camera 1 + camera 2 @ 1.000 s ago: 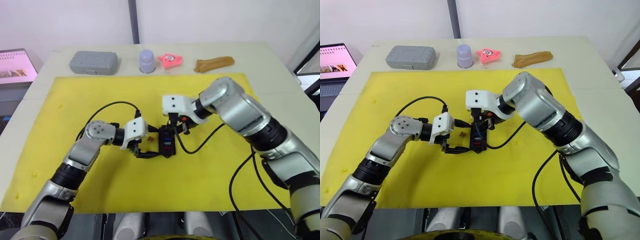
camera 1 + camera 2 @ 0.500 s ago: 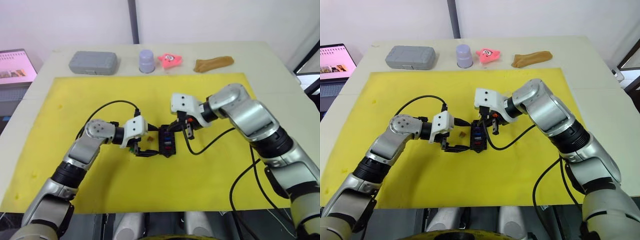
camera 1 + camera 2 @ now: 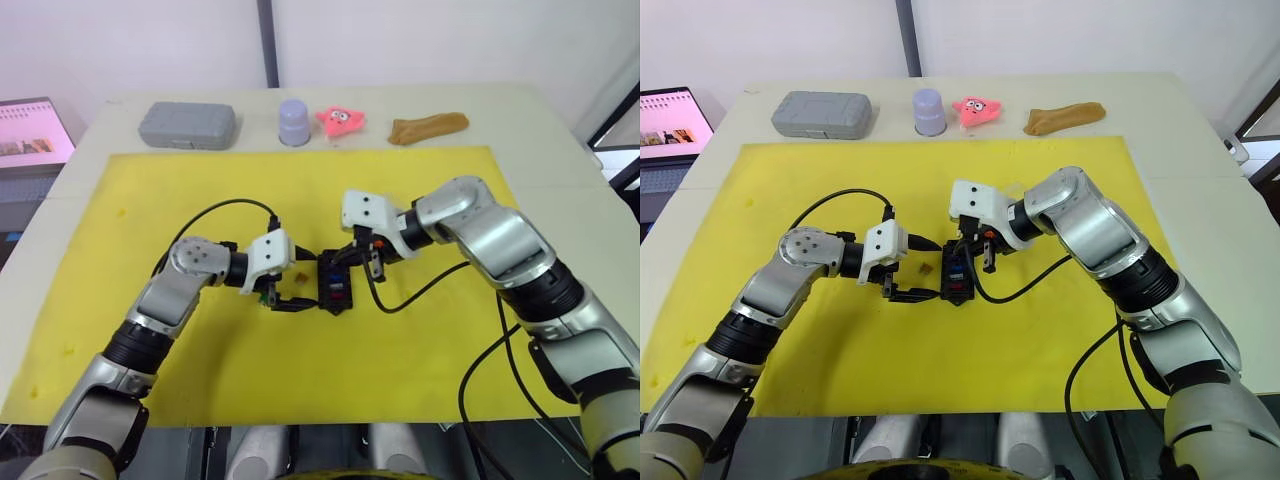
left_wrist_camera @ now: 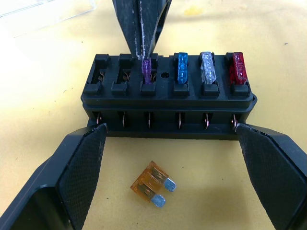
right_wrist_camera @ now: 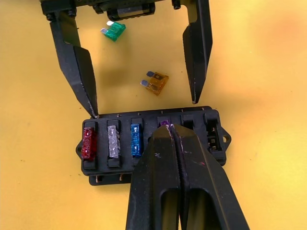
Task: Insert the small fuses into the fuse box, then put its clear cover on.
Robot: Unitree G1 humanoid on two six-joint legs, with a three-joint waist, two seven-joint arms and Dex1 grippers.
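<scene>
Left wrist view: fuse box (image 4: 168, 103), 5 fuses (image 4: 183, 67).

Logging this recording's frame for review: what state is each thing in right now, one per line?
fuse box: on the yellow mat, four slots filled, two empty
purple fuse: seated in its slot, right claw tips on top
red, clear and blue fuses: seated
orange fuse: loose on the mat
green fuse: loose on the mat
left claw: open, bracketing the box ends
right claw: shut
clear cover: off the box
</scene>
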